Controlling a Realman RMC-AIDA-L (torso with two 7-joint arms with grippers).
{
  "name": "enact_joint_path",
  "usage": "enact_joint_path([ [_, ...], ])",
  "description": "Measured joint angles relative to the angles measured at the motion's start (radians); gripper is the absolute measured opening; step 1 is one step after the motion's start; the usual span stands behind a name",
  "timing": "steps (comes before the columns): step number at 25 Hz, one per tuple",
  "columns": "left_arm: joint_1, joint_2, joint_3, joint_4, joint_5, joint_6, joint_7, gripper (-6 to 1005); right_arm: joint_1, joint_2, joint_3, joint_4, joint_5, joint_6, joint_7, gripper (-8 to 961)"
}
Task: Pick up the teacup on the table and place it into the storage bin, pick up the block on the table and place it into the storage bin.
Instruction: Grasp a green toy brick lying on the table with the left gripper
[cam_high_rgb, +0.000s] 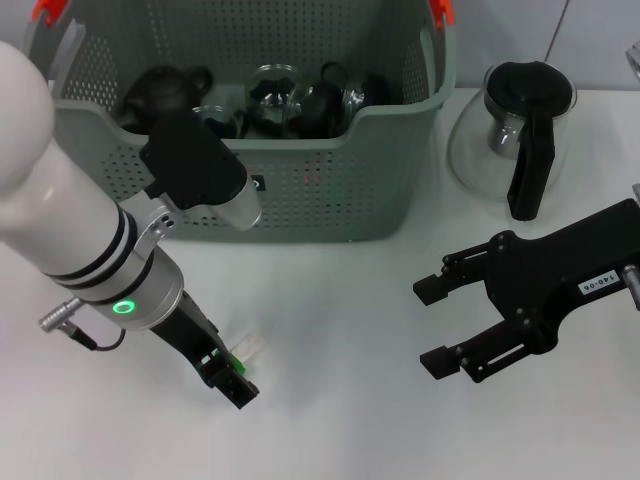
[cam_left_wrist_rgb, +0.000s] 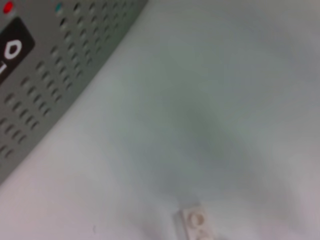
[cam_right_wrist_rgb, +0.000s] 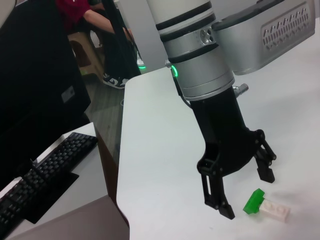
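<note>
I'm lowering the left hand (cam_right_wrist_rgb: 245, 192) over the block (cam_right_wrist_rgb: 266, 207) on the worktop (cam_high_rgb: 340, 330), fingers spread, nothing gripped. The block is a small green and white piece lying flat, close to one fingertip, well short of the storage bin (cam_high_rgb: 300, 190). Risk: it's low and thin, so an off-centre close is likely nudging it aside or pinching only one end. Right hand (cam_high_rgb: 445, 325) is hovering released near the carafe (cam_high_rgb: 515, 130).
</note>
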Motion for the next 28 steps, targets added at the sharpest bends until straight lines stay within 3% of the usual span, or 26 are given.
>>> enact_joint_path([
  [28, -0.015, 0.000, 0.108, 0.010, 0.064, -0.046, -0.125, 938, 0.000, 0.000, 0.000, 0.000, 0.000, 0.003, -0.007, 882],
])
